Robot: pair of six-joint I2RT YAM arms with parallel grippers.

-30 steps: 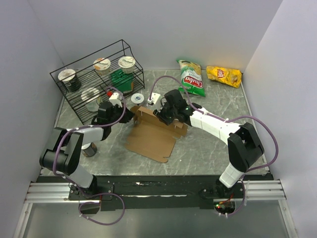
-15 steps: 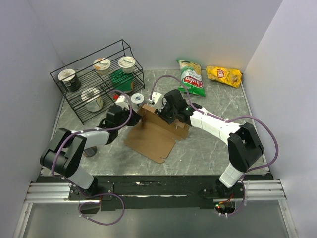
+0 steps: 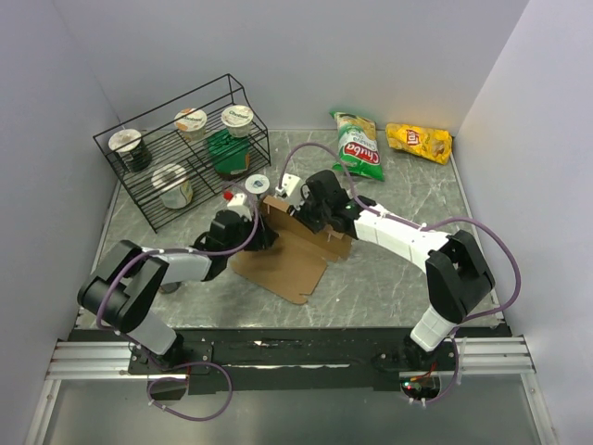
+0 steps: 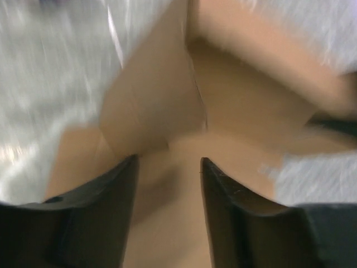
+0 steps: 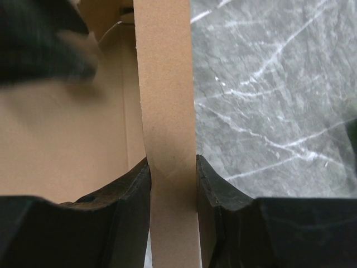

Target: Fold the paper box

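Brown paper box [image 5: 164, 84] flap is pinched in the right gripper [image 5: 172, 167], left gripper [image 4: 168, 167] spread nearby, so a slip could flatten it.

A red Lay's logo marks the crinkled yellow foil chip bag [image 3: 419, 141]; white script on the green chip bag [image 3: 359, 148] reads Chuba.
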